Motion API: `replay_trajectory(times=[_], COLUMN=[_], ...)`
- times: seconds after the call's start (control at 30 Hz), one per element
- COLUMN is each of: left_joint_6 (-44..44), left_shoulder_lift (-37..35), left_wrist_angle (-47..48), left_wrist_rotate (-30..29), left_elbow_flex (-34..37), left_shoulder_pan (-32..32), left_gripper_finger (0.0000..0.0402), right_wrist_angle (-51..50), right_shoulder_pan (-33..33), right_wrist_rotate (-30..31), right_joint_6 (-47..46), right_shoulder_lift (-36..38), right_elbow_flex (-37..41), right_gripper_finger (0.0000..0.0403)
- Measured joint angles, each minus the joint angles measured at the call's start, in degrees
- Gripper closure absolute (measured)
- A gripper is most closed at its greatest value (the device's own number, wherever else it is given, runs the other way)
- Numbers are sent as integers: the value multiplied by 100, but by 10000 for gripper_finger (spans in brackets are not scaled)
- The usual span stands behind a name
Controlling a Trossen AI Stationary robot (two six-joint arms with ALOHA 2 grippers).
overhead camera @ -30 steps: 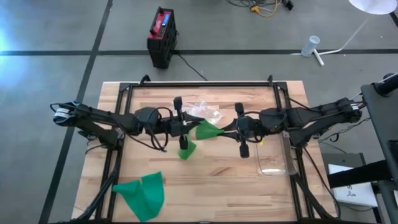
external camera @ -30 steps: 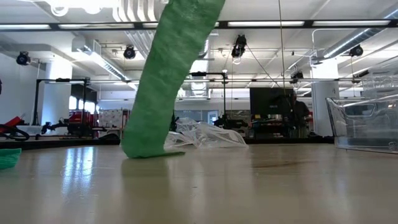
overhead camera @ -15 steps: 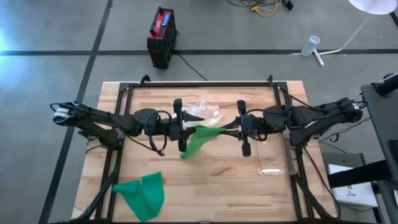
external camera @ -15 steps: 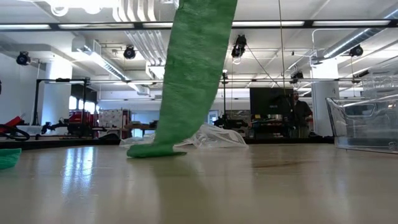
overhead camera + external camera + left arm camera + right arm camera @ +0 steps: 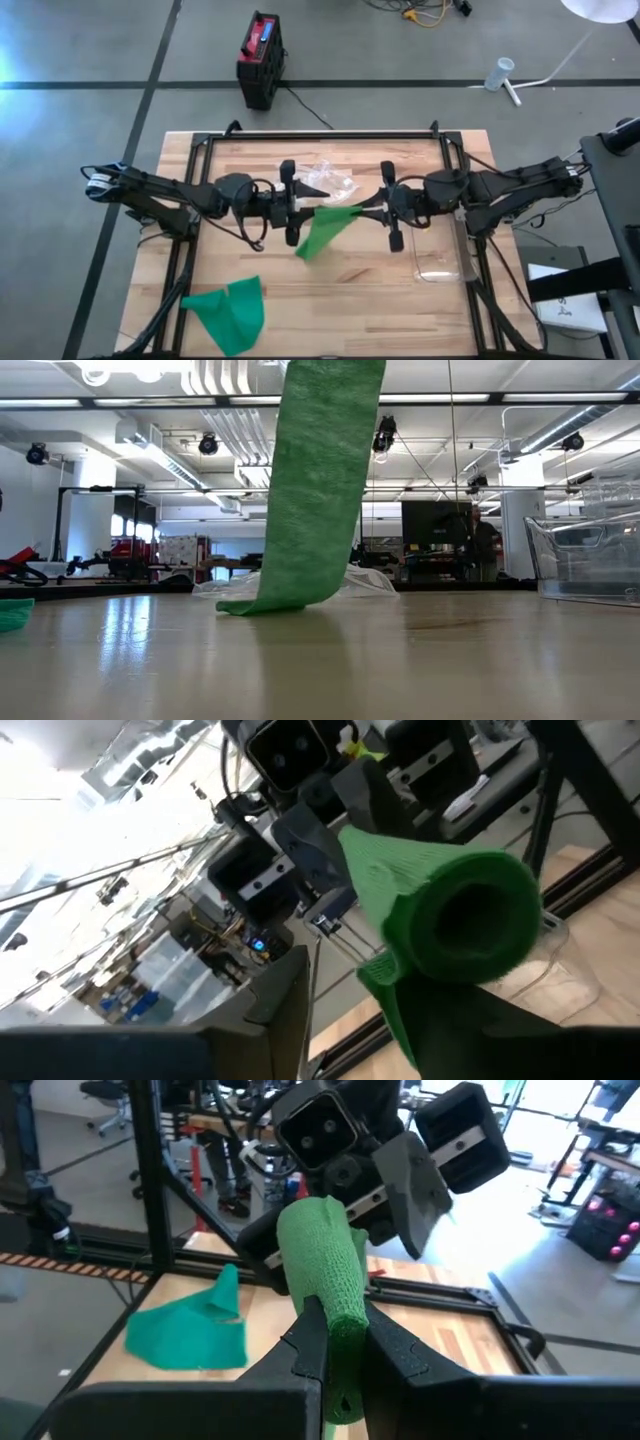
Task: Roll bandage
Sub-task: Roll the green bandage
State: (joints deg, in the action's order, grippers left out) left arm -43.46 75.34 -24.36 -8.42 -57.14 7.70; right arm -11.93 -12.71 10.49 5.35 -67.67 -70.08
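Note:
A green bandage hangs between my two grippers above the middle of the table. Its upper part is wound into a roll that lies level. Its loose tail drops to the table, where its lower end rests. My right gripper is shut on the roll's right end. My left gripper stands open at the roll's hollow left end. I cannot tell whether it touches the roll. My right gripper pinches the roll's right end between its two fingers. The fingers come level from the table's right and lie along the roll. The roll sticks out level toward my left gripper, clear of the table, and the slack tail hangs from it.
A second green bandage lies crumpled at the near left of the table. A clear plastic bag lies just beyond the grippers. A clear plastic container stands at the right edge. A black frame rims the table.
My left gripper has opened and let go of the bandage. The hanging tail has swung toward the table's right. Its lower end has slid the same way along the table. The roll stays in my right gripper.

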Motion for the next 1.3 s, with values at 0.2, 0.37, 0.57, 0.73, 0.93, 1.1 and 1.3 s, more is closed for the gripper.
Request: replay_trajectory(times=[0.2,0.37,0.57,0.73,0.93,1.1,1.3], left_joint_6=[109,288,400,292,83,-4,48], left_shoulder_lift=[-28,-28,-23,23,51,125,125], left_wrist_angle=[136,-51,-124,-118,-258,-304,-269], left_wrist_rotate=[-1,15,83,183,210,284,363], left_elbow_flex=[-2,-2,-79,-123,-132,-136,-136], left_shoulder_pan=[2,2,-33,-75,-101,-101,-83], left_gripper_finger=[267,249,223,217,235,255,266], right_wrist_angle=[-19,-15,32,57,48,42,17], right_shoulder_pan=[2,2,2,2,2,2,35], right_wrist_rotate=[25,25,3,-116,-279,-337,-254], right_joint_6=[92,166,172,172,172,170,170], right_shoulder_lift=[45,35,-3,-46,-75,-82,-82], right_elbow_flex=[-115,-175,-173,-173,-173,-164,-162], right_gripper_finger=[380,377,380,377,380,377,381])
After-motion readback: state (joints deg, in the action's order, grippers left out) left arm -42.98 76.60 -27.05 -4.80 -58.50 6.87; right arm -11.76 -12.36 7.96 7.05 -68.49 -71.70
